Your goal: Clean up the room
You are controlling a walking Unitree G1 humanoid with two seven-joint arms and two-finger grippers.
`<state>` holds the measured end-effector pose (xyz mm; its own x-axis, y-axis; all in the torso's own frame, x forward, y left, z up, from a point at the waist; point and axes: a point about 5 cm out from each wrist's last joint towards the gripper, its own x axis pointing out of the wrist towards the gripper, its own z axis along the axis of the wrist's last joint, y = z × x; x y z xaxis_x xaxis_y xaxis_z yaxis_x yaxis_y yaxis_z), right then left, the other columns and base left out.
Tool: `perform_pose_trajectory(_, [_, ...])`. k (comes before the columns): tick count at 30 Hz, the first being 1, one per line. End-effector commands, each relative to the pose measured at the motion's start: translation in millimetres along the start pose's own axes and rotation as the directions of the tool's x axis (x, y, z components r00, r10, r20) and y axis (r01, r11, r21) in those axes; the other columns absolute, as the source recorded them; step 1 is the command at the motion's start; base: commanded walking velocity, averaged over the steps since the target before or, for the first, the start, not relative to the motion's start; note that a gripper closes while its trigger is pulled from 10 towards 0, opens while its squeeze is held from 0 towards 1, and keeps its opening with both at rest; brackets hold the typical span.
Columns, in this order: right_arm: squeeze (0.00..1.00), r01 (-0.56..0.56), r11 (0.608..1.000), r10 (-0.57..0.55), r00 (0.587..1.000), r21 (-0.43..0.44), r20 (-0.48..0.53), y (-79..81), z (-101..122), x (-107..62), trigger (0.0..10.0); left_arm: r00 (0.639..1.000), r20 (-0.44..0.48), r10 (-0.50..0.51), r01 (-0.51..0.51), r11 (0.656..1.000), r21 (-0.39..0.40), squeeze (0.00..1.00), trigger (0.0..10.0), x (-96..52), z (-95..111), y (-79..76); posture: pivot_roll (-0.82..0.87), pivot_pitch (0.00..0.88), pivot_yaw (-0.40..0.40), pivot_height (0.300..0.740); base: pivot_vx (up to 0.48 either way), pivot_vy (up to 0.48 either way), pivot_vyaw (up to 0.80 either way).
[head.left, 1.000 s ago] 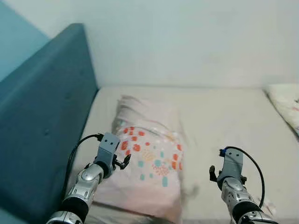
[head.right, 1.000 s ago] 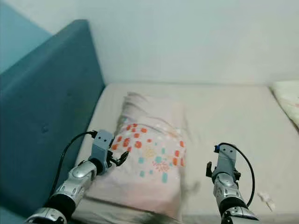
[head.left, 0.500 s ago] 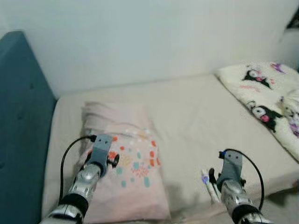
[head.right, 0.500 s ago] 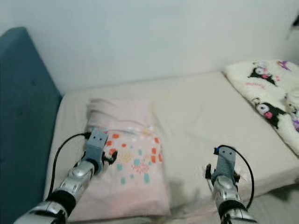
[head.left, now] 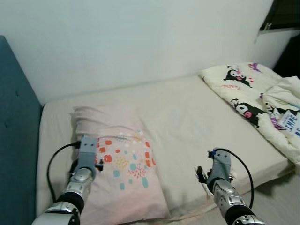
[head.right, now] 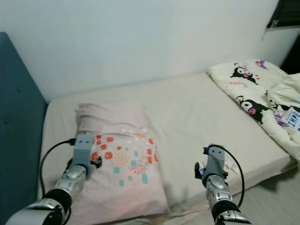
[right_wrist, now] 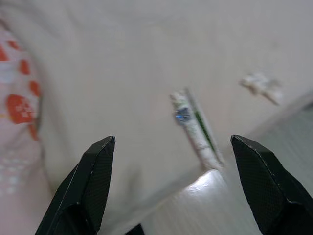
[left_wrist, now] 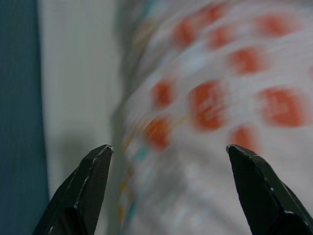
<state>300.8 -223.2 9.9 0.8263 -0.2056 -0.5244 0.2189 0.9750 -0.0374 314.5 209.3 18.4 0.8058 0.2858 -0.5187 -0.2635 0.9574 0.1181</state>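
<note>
Both silver arms reach forward from the lower edge of the head views, bent slightly inward over the bed (head.left: 187, 122). The left arm rises from the lower left corner, and its left gripper (left_wrist: 168, 149) hovers above the left side of the pink pillow (head.left: 124, 159), the wrist block sitting over the orange dots. In the left wrist view its two black fingers (left_wrist: 85, 191) stand wide apart with nothing between them; the blurred pillow print lies beyond, with the pale sheet and the teal headboard (head.left: 14, 131) along one edge. Whether the fingertips touch the fabric cannot be told from the blur.

The right arm comes up in the lower right of the frame, over the near edge of the mattress. The right gripper (right_wrist: 172, 147) is likewise spread wide and empty. Beyond its fingers (right_wrist: 88, 186), lying on the sheet close to the mattress edge, is a thin white wrapper-like strip (right_wrist: 195, 129) with a blue and green mark, and a small crumpled white scrap (right_wrist: 261, 85) lies a little apart from it. In the right eye view these bits (head.right: 228, 166) sit just beside the wrist.

A cream blanket with cartoon figures (head.left: 243, 93) is heaped in the upper right of the frame, against the white wall (head.left: 140, 37).
</note>
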Motion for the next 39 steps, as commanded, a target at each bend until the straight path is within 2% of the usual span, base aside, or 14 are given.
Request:
perform_pose_trajectory(1, [0.0, -0.004, 1.0, 0.004, 1.0, -0.005, 0.018, 0.4, 3, 0.1, 10.0, 0.992, -0.115, 0.046, -0.057, 0.994, -0.094, 0.0, 10.0, -1.6, -21, 11.2, -0.13, 0.076, 0.01, 0.74, 0.0, 0.0, 0.0])
perform_pose_trajectory(2, [0.0, -0.004, 1.0, 0.004, 1.0, -0.005, 0.018, 0.4, 3, 0.1, 10.0, 0.992, -0.115, 0.046, -0.057, 0.994, -0.094, 0.0, 10.0, -1.6, -21, 11.2, -0.13, 0.076, 0.01, 0.74, 0.0, 0.0, 0.0])
perform_pose_trajectory(3, [0.0, -0.003, 1.0, 0.003, 1.0, 0.002, 0.021, -0.6, 3, 0.0, 10.0, 0.988, -0.147, 0.042, -0.063, 0.987, -0.148, 0.0, 10.0, -2.6, -27, 12.6, -0.13, 0.077, 0.013, 0.735, 0.0, 0.0, 0.0])
perform_pose_trajectory(4, [0.0, -0.003, 1.0, 0.003, 1.0, 0.002, 0.021, -0.6, 3, 0.0, 10.0, 0.988, -0.147, 0.042, -0.063, 0.987, -0.148, 0.0, 10.0, -2.6, -27, 12.6, -0.13, 0.077, 0.013, 0.735, 0.0, 0.0, 0.0])
perform_pose_trajectory(6, [0.0, 0.007, 1.0, -0.008, 0.999, 0.02, 0.04, -5.6, 6, -0.2, 10.0, 0.986, -0.166, 0.012, -0.054, 0.966, -0.253, 0.0, 10.0, -3.9, -33, 10.3, -0.13, 0.082, 0.013, 0.725, 0.0, 0.0, 0.0])
perform_pose_trajectory(7, [0.0, 0.007, 1.0, -0.008, 0.999, 0.02, 0.04, -5.6, 6, -0.2, 10.0, 0.986, -0.166, 0.012, -0.054, 0.966, -0.253, 0.0, 10.0, -3.9, -33, 10.3, -0.13, 0.082, 0.013, 0.725, 0.0, 0.0, 0.0])
perform_pose_trajectory(10, [0.0, 0.003, 0.998, -0.008, 0.997, 0.055, 0.082, -10.4, 13, -0.4, 10.0, 0.991, -0.113, -0.074, 0.021, 0.911, -0.412, 0.0, 10.0, -4.6, -30, 0.4, -0.14, 0.087, 0.01, 0.705, 0.0, 0.0, 0.0])
perform_pose_trajectory(11, [0.0, 0.003, 0.998, -0.008, 0.997, 0.055, 0.082, -10.4, 13, -0.4, 10.0, 0.991, -0.113, -0.074, 0.021, 0.911, -0.412, 0.0, 10.0, -4.6, -30, 0.4, -0.14, 0.087, 0.01, 0.705, 0.0, 0.0, 0.0])
perform_pose_trajectory(13, [0.0, -0.016, 0.999, 0.012, 0.994, 0.042, 0.111, -8.8, 19, -0.2, 10.0, 0.98, -0.006, -0.198, 0.172, 0.863, -0.475, 0.0, 10.0, -5.7, -22, -13.5, -0.14, 0.087, 0.003, 0.695, 0.0, 0.0, 0.0])
perform_pose_trajectory(19, [0.0, -0.064, 0.997, 0.056, 0.985, 0.044, 0.161, -2.1, 31, 0.2, 10.0, 0.935, 0.151, -0.322, 0.354, 0.801, -0.483, 0.0, 10.0, -8.9, -8, -28.5, -0.16, 0.092, -0.002, 0.67, 0.0, 0.0, 0.0])
perform_pose_trajectory(24, [0.0, -0.088, 0.995, 0.079, 0.979, 0.045, 0.189, 0.7, 37, -0.3, 10.0, 0.922, 0.208, -0.327, 0.386, 0.818, -0.427, 0.0, 10.0, -8.7, 1, -28.0, -0.16, 0.092, -0.003, 0.655, 0.0, 0.0, 0.0])
perform_pose_trajectory(26, [0.0, -0.105, 0.993, 0.093, 0.974, 0.047, 0.207, 2.1, 40, -1.0, 10.0, 0.92, 0.239, -0.31, 0.38, 0.851, -0.363, 0.0, 10.0, -7.4, 10, -24.5, -0.17, 0.098, -0.002, 0.645, 0.0, 0.0, 0.0])
perform_pose_trajectory(28, [0.0, -0.118, 0.991, 0.103, 0.969, 0.055, 0.224, 2.0, 42, -1.9, 10.0, 0.926, 0.259, -0.275, 0.349, 0.886, -0.307, 0.0, 10.0, -5.2, 19, -17.8, -0.17, 0.1, -0.003, 0.635, 0.0, 0.0, 0.0])
perform_pose_trajectory(39, [0.0, -0.165, 0.983, 0.136, 0.95, 0.079, 0.282, 4.7, 49, -5.5, 10.0, 0.961, 0.234, -0.146, 0.197, 0.957, -0.212, 0.0, 10.0, 0.7, 27, 10.5, -0.18, 0.115, -0.002, 0.63, 0.0, 0.0, 0.0])
